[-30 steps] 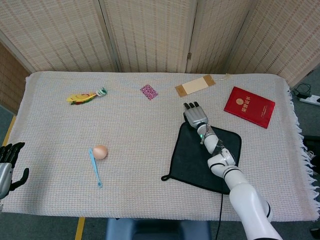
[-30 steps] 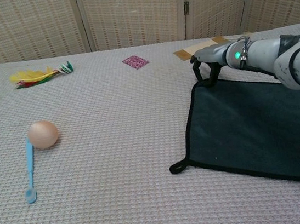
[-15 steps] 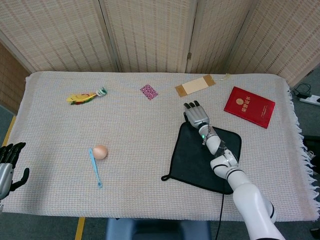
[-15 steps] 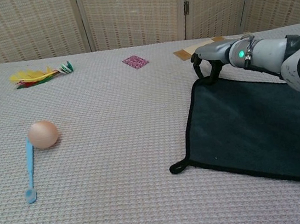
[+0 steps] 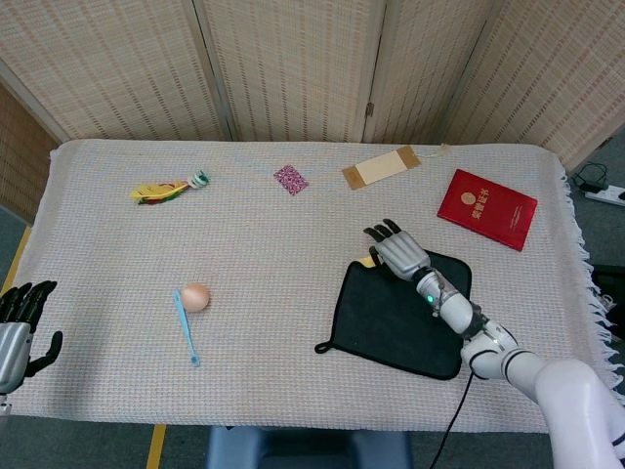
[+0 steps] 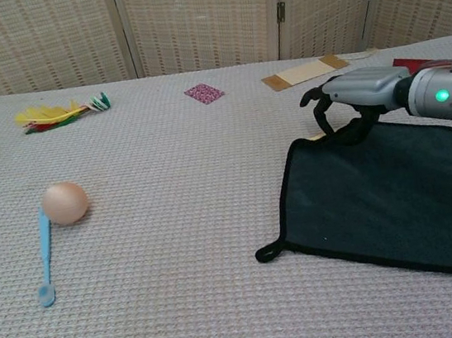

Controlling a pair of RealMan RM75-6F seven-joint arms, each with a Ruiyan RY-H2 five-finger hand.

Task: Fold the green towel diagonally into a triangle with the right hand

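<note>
The dark green towel (image 5: 395, 318) (image 6: 378, 186) lies flat on the right half of the table, with a small loop at its near-left corner. My right hand (image 5: 398, 252) (image 6: 352, 104) is at the towel's far-left corner, fingers curled down over the edge and gripping it. That corner is drawn in slightly, and a small yellowish patch (image 5: 368, 261) (image 6: 315, 135) shows beside it. Over the table's near-left edge hangs my left hand (image 5: 20, 322), fingers apart and holding nothing; only the head view shows it.
An egg (image 5: 195, 296) (image 6: 64, 202) rests against a blue spoon (image 5: 186, 327) (image 6: 44, 255) on the left. Along the far side are a yellow feather toy (image 5: 166, 188), a pink patch (image 5: 290, 179), a cardboard strip (image 5: 380, 167) and a red booklet (image 5: 486, 208).
My right hand has moved toward me and to the right, taking the towel's far-left corner with it. The yellowish patch has come into sight. My left hand has barely moved.
</note>
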